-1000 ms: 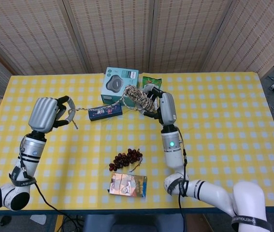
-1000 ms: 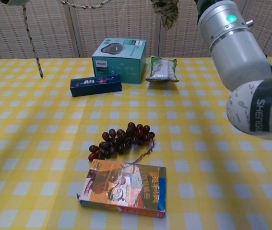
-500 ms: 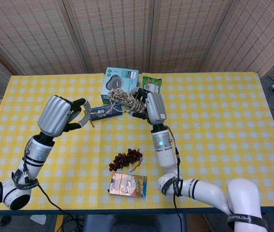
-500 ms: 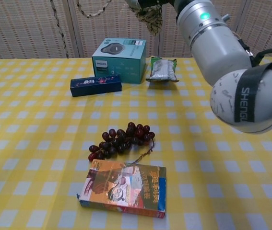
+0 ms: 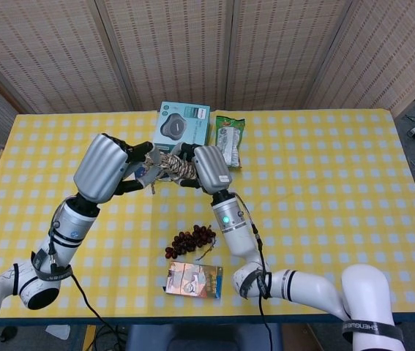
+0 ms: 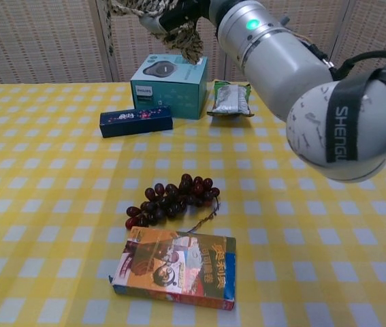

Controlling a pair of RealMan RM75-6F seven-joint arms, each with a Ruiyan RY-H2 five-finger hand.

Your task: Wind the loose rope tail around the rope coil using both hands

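Both hands had closed in on each other over the last second, meeting above the surface. Where the tail had stretched taut between them, it now hung slack. The right hand (image 5: 206, 167) gripped the rope coil (image 5: 172, 165), lifted clear of the teal box (image 5: 183, 122) beyond it. The left hand (image 5: 116, 167), just beside the coil, pinched the loose rope tail (image 5: 149, 175). One wrap looked nearly laid.
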